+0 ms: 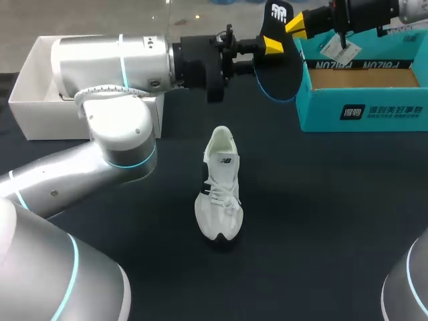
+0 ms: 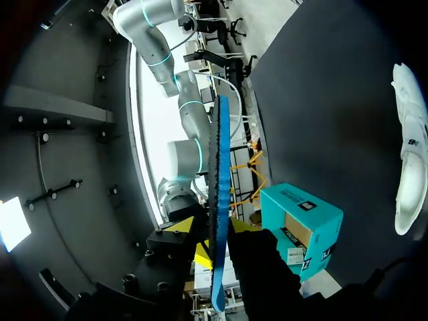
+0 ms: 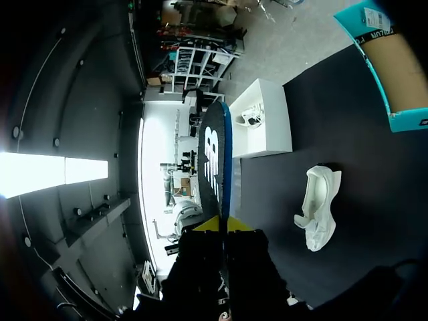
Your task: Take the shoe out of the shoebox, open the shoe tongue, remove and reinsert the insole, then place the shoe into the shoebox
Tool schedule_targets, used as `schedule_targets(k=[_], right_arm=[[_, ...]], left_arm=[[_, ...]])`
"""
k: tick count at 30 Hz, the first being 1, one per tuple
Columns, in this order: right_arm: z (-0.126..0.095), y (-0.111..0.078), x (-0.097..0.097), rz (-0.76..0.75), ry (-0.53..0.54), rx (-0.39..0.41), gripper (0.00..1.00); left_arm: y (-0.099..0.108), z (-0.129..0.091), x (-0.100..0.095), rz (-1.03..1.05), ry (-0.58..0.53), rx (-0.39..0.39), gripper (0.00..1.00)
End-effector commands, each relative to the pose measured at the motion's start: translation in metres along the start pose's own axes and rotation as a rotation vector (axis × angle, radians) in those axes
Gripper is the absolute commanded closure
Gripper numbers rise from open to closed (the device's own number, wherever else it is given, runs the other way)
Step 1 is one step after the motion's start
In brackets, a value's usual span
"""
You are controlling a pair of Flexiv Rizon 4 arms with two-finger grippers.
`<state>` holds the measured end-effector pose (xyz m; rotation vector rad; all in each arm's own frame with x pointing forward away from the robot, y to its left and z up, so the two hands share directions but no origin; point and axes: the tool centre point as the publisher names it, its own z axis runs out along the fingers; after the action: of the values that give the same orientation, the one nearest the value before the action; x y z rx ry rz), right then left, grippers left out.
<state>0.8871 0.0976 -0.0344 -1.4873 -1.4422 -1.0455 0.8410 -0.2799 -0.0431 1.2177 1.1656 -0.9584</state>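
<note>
Up in the air, over the far side of the table, your right arm holds the insole. It is black with a blue edge, and it stands on its side with a white mark near its top end.

Your left gripper comes in from the left. In its wrist view the insole runs down between its two fingers, but they do not press it yet. So its jaws are not yet closed on the insole.

Your right gripper comes in from the far right corner. Its two yellow tips sit tight on each side of the insole's thin edge, so it grips the insole.

The shoe is white. It stands alone on the dark table, near the middle, with its toe toward you. No gripper touches it.

The shoebox is teal and open, and it sits at the far right, just beside the insole. A white box sits at the far left, partly hidden by your left arm.
</note>
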Motion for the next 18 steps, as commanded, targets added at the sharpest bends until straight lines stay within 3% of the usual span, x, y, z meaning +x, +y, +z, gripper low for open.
schedule_targets(k=[1,11,12,13,18], right_arm=[[-0.002,-0.001,-0.001,0.005,-0.004,-0.004,1.00],[-0.003,-0.004,-0.005,0.016,0.013,0.006,1.00],[-0.003,-0.004,-0.005,0.015,0.013,0.003,0.63],[-0.004,-0.005,-0.005,0.013,0.017,-0.015,0.00],[-0.018,-0.007,-0.002,-0.018,0.075,-0.081,0.00]], left_arm=[[0.000,0.002,0.001,-0.006,0.007,-0.002,1.00],[-0.004,-0.004,0.003,-0.026,-0.018,0.023,1.00],[-0.004,-0.005,0.004,-0.032,-0.022,0.021,1.00],[-0.004,-0.006,0.005,-0.034,-0.023,0.020,1.00],[-0.004,-0.013,0.007,-0.059,-0.027,0.009,1.00]])
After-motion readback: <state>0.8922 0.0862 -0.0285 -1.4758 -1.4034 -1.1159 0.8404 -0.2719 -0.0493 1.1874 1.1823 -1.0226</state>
